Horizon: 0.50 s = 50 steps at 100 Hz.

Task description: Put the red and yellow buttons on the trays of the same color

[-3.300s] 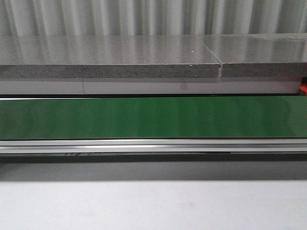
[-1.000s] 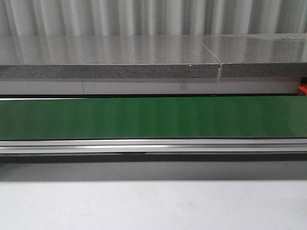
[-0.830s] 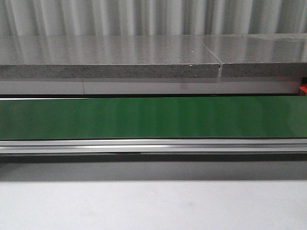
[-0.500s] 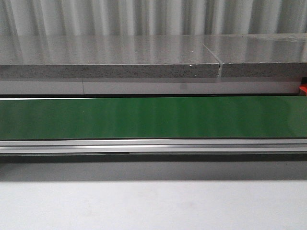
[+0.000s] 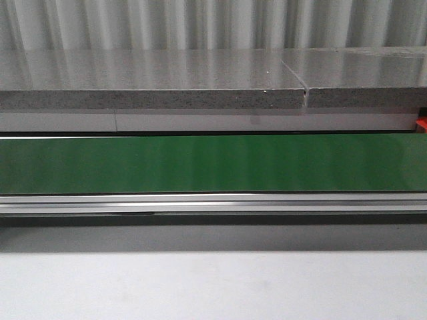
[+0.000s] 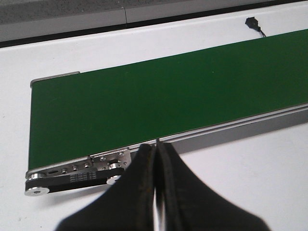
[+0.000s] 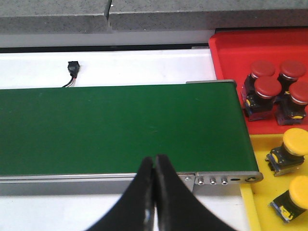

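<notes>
The green conveyor belt point(image 5: 213, 163) runs across the front view with nothing on it. In the right wrist view a red tray point(image 7: 240, 53) holds several red buttons point(image 7: 267, 87). A yellow tray point(image 7: 262, 192) beside it holds two yellow buttons point(image 7: 294, 142). My right gripper point(image 7: 155, 159) is shut and empty over the belt's near rail, apart from the trays. My left gripper point(image 6: 156, 147) is shut and empty over the near rail by the belt's other end point(image 6: 33, 86). Neither gripper shows in the front view.
A grey stone ledge point(image 5: 153, 83) runs behind the belt. A red corner point(image 5: 421, 124) shows at the far right edge. A small black connector point(image 7: 73, 67) with a wire lies on the white table behind the belt; it also shows in the left wrist view point(image 6: 252, 22).
</notes>
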Motion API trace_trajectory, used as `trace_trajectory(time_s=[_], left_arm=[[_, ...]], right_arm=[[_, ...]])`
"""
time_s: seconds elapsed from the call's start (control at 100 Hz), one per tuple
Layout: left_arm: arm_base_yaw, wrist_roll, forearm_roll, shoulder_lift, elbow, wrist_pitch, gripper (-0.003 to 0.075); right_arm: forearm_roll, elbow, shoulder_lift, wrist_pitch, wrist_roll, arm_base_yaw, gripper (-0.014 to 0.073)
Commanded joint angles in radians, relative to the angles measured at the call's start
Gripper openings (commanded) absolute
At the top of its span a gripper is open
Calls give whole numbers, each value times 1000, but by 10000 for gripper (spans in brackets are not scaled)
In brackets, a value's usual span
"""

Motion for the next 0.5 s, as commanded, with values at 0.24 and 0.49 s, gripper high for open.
trace_trajectory(time_s=[0.24,0.49], left_arm=[[-7,-11,-8,4,-27,-74,-21],[-7,-11,-8,4,-27,-76,-21]], right_arm=[[85,104,-109,-155,-125,-45,-69],[458,286,-173,-541,-511,-250,-69]])
